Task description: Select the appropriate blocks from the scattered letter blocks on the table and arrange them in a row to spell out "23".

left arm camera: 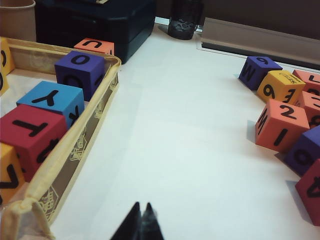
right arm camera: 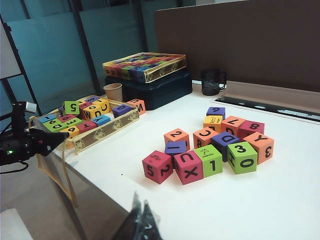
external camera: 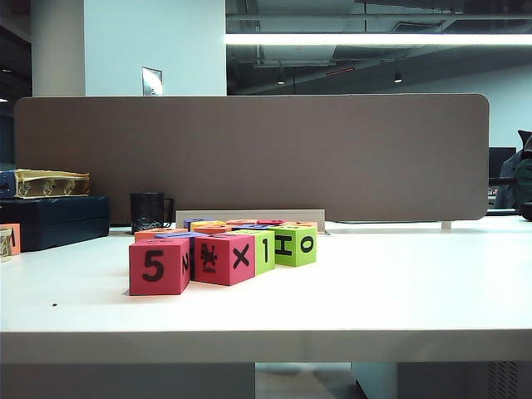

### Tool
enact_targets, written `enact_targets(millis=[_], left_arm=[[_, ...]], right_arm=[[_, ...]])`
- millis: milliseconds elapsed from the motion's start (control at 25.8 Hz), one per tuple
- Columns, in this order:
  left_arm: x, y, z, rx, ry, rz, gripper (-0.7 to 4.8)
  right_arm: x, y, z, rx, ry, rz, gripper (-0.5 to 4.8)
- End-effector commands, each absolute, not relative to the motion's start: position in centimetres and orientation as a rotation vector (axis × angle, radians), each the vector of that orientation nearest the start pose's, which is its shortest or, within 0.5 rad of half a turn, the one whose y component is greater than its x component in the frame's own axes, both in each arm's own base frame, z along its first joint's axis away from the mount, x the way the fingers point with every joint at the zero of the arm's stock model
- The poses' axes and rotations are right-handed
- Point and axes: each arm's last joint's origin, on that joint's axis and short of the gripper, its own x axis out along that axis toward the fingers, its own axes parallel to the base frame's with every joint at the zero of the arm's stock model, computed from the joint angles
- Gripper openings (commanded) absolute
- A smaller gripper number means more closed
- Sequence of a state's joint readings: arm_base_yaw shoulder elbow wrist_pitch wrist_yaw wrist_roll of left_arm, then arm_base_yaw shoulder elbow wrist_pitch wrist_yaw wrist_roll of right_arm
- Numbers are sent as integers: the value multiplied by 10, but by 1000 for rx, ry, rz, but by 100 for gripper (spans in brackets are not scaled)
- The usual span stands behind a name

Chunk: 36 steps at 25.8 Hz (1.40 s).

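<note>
Both grippers, left [left arm camera: 141, 220] and right [right arm camera: 141, 220], are closed and empty above the white tabletop [external camera: 374, 283]; selection not begun. Next I need the orange foam cube marked "2" [right arm camera: 176, 137], then the green "3" cube [right arm camera: 242, 156] further back.

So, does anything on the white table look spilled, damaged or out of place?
Nothing stands out. The coloured foam letter cubes sit upright in a loose cluster on the white table, undamaged. The left gripper and right gripper hover shut, touching nothing.
</note>
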<state>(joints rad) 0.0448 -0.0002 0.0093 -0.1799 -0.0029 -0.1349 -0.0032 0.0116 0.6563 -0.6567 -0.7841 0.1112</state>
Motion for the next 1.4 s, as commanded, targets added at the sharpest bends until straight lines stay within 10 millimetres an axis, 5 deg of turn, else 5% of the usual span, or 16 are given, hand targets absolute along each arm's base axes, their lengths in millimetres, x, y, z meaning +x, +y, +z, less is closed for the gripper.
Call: enact_targets(millis=[39,543,698,1009,1202,1396], left_arm=[[95,4,149,-141,171,62,-5],[94,-1,158,-334,177,-102,-6],[87,-3,185,-367,122,-176,-6],[62,-5,270,-331,74,-212,-6],[91,-4,326,-233,142,-239,-6],[150,-4,360,-253,266,-276,-4]], right_arm=[[2,20,301,107,42,745,-1],[2,18,281,183,257,632,-1],[1,18,278,191,281,631,-1],[1,18,278,192,285,632,-1],[1,18,278,192,284,632,-1],[1,18,278,192,284,631,-1]])
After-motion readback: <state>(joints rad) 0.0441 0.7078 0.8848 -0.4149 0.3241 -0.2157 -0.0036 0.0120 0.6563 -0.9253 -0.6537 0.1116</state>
